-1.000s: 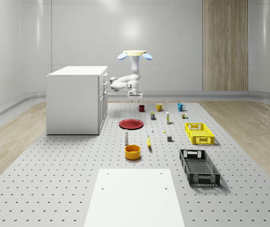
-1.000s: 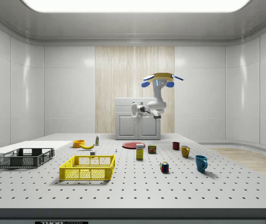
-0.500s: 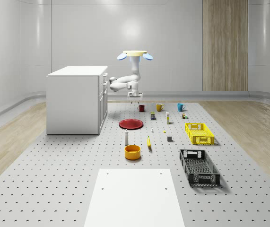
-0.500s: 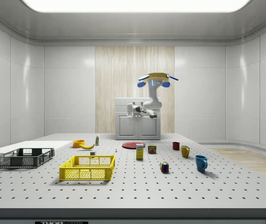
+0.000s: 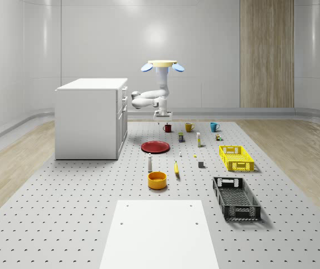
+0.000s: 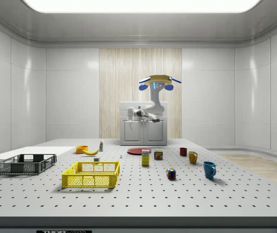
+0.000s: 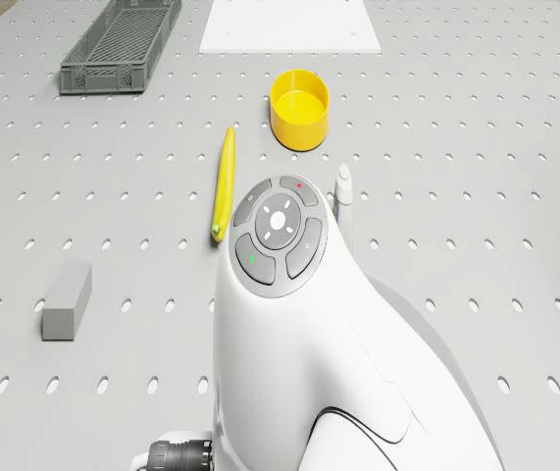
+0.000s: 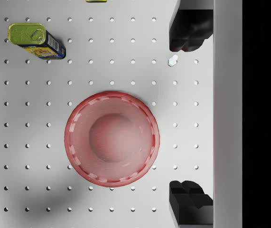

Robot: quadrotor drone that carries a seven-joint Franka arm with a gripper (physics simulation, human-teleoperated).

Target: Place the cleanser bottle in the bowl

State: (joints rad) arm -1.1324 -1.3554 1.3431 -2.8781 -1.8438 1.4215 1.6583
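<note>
seen from the whole-scene camera and working outward, the short round orange-yellow bowl (image 5: 157,180) sits nearest, open side up and unobstructed, so a bottle could be lowered straight in. just past it, at about its 11 o'clock, the slim white cleanser bottle (image 5: 149,163) stands upright on the perforated table (image 5: 64,213), apart from the bowl; its long axis is vertical and the cap appears to point up, though it is small here. the yellow banana (image 5: 176,168) lies at the bowl's 1 o'clock. farther on is the flat round red plate (image 5: 155,147). the drone (image 5: 162,65) hovers high beyond the plate, beside the white cabinet (image 5: 89,117). its two-finger gripper (image 8: 191,116) hangs spread wide with nothing between the fingers (image 8: 190,31), pointing down over the plate, well apart from the bottle.
</note>
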